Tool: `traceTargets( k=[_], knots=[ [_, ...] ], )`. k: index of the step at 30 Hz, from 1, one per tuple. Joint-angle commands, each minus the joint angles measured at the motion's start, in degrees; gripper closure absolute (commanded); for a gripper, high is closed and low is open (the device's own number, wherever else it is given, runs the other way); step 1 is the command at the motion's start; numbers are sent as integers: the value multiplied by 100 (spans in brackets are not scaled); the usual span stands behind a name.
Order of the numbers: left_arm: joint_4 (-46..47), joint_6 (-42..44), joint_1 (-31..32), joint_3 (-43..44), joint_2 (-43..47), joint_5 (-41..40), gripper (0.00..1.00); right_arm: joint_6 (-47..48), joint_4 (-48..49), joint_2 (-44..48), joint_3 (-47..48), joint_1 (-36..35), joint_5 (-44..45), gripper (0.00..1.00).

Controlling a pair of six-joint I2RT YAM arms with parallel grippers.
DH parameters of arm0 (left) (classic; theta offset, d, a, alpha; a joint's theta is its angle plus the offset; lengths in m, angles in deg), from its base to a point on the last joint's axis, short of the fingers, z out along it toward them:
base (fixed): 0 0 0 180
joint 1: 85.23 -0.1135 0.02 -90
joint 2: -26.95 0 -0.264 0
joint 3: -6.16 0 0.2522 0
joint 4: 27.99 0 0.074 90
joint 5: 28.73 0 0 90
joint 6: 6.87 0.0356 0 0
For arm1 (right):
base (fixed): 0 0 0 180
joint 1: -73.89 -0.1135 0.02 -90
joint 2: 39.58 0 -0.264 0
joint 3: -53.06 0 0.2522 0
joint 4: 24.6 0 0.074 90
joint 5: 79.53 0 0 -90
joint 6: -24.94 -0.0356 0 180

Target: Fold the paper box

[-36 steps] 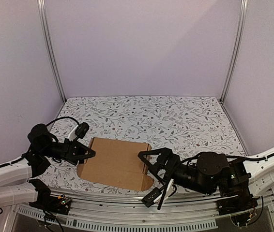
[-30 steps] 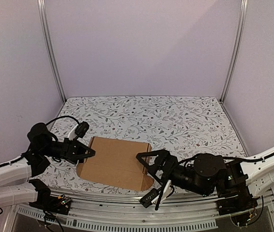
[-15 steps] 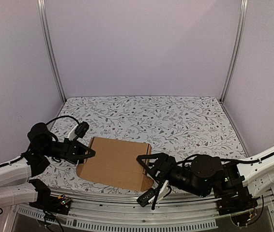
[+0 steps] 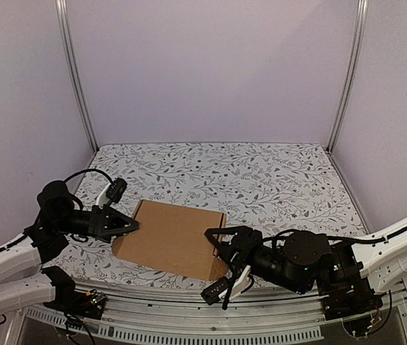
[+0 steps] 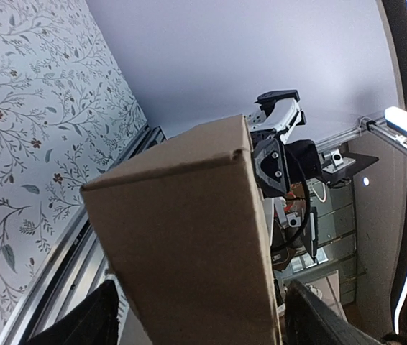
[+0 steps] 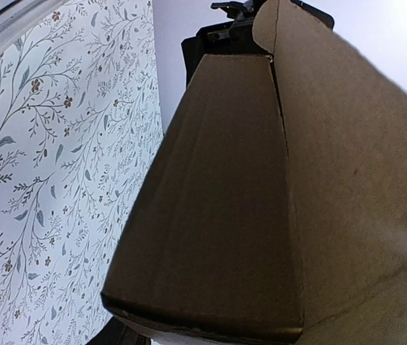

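The paper box (image 4: 171,237) is a flat brown carton held up above the table's front edge, between both arms. My left gripper (image 4: 123,226) stands open around its left end. In the left wrist view the box (image 5: 182,237) sits between the two fingers (image 5: 92,320), with a gap on each side. My right gripper (image 4: 219,251) is shut on the box's right end, one finger behind it and one in front. The right wrist view is more than half filled by the box (image 6: 225,201), and only a dark sliver of one finger (image 6: 121,336) shows at the bottom.
The table carries a white cloth with a floral print (image 4: 261,180). A metal rail (image 4: 189,320) runs along the near edge under the arms. Pale walls and two upright aluminium posts (image 4: 74,79) close in the back and sides.
My right gripper slid in over the box's right end and closed on it. My left gripper opened. The box's left end now looks a little raised.
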Motion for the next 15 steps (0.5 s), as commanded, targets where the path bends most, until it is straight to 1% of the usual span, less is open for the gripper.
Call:
traceTargets(
  k=[1,3,7,12,15],
  knots=[
    [-912,584,21,348,284,-396,21,-632,-66,168,-46,-60,160,66],
    [-1314,799,20,490,418,-630,19,-955,-356,264,-33,-68,159,66],
    [-2773,1628,19,1007,836,-1485,16,-1910,-1184,465,51,-63,126,68],
    [-3594,2153,10,1337,1201,-2247,15,-3047,-1866,647,86,-61,94,69],
    [-3793,2286,16,1418,1282,-2493,15,-3716,-2223,769,122,45,-175,67]
  ],
)
